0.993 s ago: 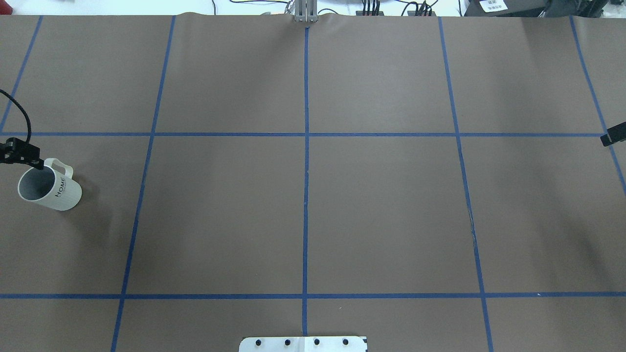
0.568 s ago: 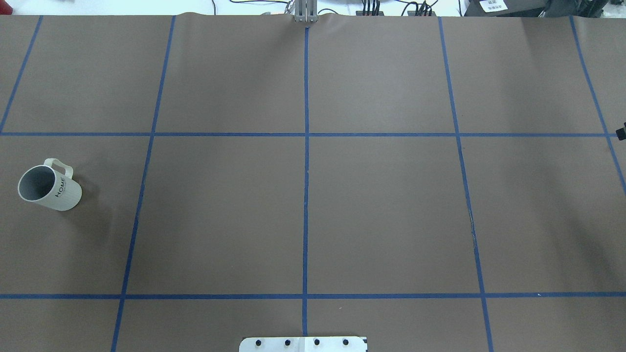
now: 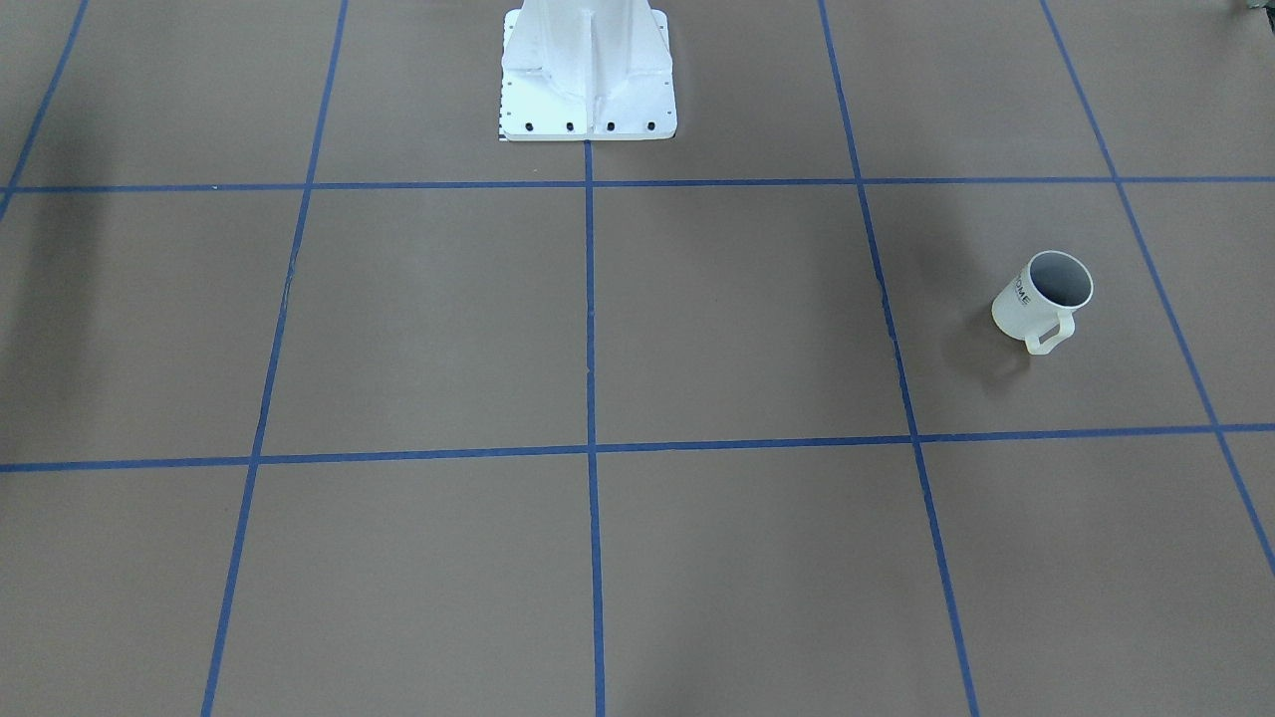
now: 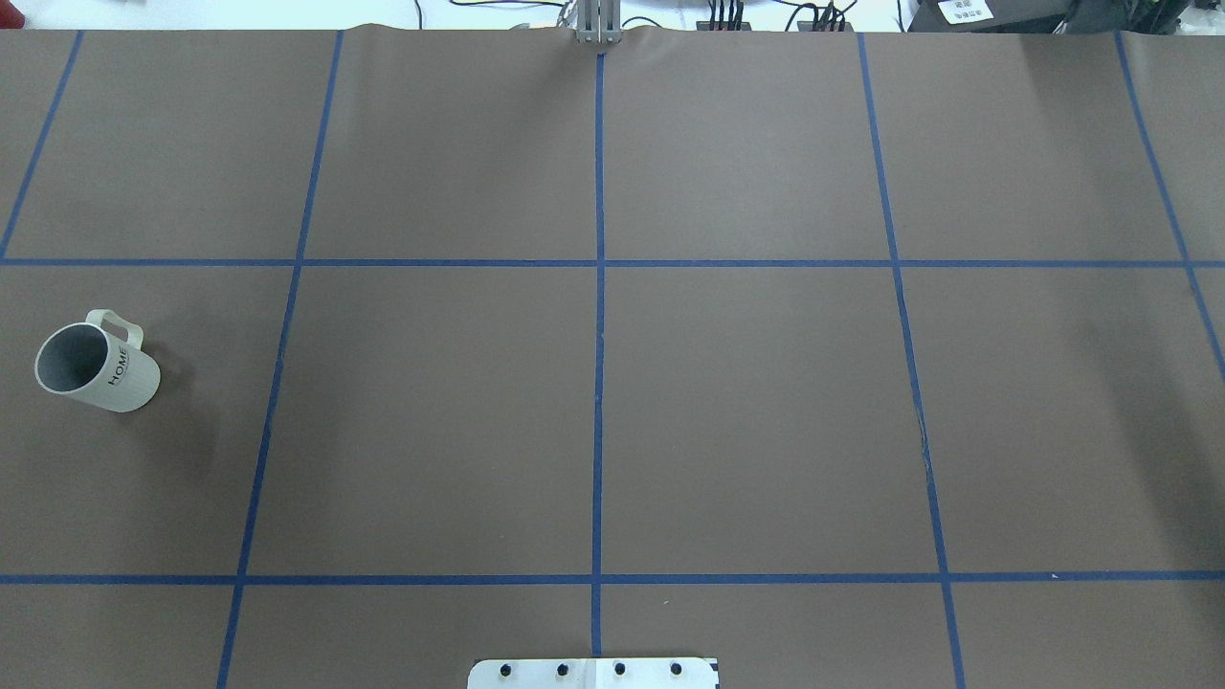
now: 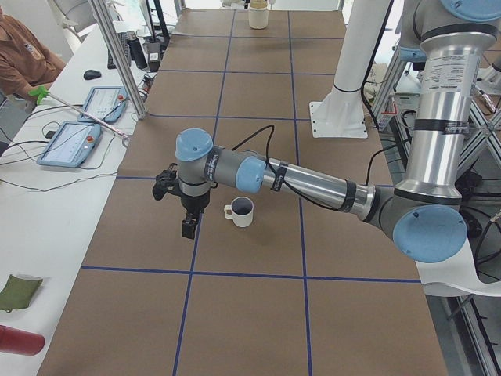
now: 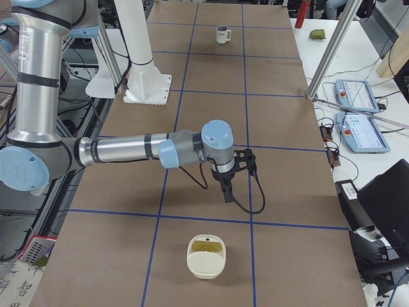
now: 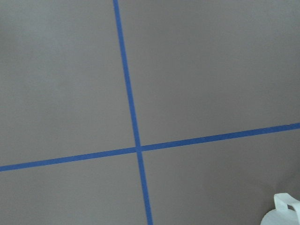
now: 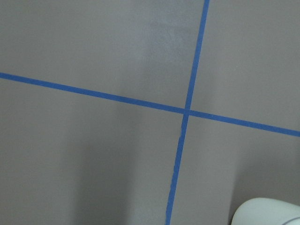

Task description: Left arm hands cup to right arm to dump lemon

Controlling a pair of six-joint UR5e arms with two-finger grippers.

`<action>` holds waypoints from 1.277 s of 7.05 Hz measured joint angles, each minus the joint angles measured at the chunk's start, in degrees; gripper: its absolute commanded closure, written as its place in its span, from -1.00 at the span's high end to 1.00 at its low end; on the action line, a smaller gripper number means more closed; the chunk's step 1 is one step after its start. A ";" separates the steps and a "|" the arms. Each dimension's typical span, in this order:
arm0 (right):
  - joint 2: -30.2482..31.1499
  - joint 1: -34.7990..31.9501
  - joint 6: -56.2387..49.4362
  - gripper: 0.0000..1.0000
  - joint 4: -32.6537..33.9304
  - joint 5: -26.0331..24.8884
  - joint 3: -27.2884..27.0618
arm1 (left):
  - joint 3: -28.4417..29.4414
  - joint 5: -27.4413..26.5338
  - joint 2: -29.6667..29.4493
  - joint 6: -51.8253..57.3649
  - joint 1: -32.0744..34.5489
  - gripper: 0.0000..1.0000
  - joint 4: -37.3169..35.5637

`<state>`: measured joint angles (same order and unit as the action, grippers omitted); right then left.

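The cup [image 4: 96, 368] stands upright on the table [image 4: 612, 411], and the left gripper [image 5: 189, 228] hangs high above the table, well clear of the cup. The right gripper [image 6: 227, 194] is well apart from the cup, so the left is much the nearer. I cannot tell whether either gripper is wide or narrow.

The small white mug [image 4: 115, 378] looks like smooth glazed ceramic; the brown table cover [image 4: 746, 411] is matt paper, slightly creased, crossed by blue tape lines [image 4: 599, 383].
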<state>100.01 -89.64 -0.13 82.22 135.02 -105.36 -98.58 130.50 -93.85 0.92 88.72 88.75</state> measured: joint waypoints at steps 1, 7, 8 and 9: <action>2.49 -1.78 -1.48 1.00 -0.06 3.27 0.25 | 0.49 0.81 2.13 2.60 0.58 1.00 0.83; 5.70 -2.73 -1.49 1.00 -0.04 3.46 0.26 | 3.02 3.10 4.68 3.44 0.61 1.00 2.95; 5.57 -2.73 -1.46 1.00 0.27 3.42 0.07 | 2.93 3.11 4.66 3.42 0.61 1.00 2.93; 4.87 -2.73 -1.43 1.00 1.51 3.36 -0.21 | 2.90 3.04 4.62 3.43 0.61 1.00 2.93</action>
<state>104.88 -92.37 -1.56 83.73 138.39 -105.57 -95.68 133.53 -89.23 4.35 89.33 91.67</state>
